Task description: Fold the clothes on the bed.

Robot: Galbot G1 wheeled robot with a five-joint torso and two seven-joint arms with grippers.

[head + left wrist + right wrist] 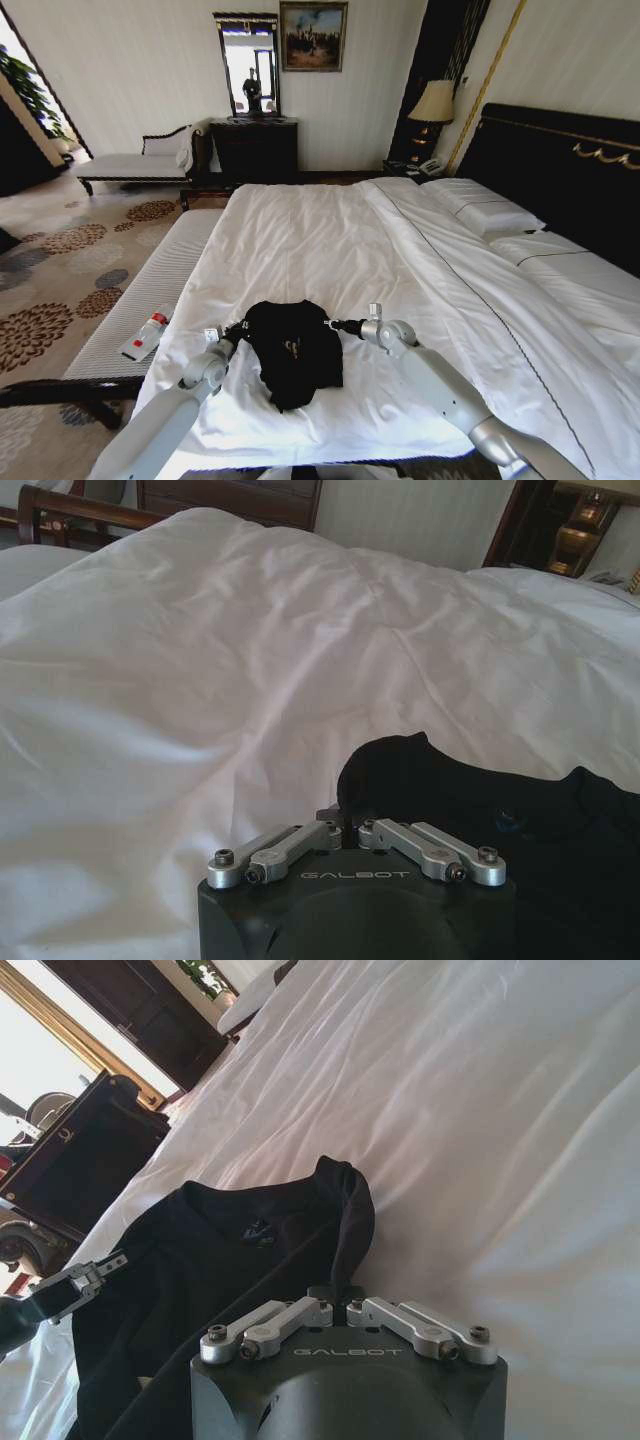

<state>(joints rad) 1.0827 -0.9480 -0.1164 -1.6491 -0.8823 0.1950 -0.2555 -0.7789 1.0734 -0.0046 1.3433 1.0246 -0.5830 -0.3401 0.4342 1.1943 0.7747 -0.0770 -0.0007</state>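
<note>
The clothes are one black T-shirt [293,352], bunched up on the near part of the white bed [330,240]. My left gripper [238,328] is shut on the shirt's left edge. My right gripper [336,324] is shut on its right edge. In the left wrist view the left gripper [345,827] pinches the rim of the black fabric [470,810]. Seen from the right wrist, the right gripper [338,1300] holds a raised fold of the shirt [220,1260], and the left gripper [92,1274] shows beyond it at the far side.
A striped white bench [150,290] runs along the bed's left side with a red-and-white bottle [147,335] on it. Pillows [488,210] and a dark headboard [560,170] lie to the right. A chaise [135,165] and dresser [253,150] stand by the far wall.
</note>
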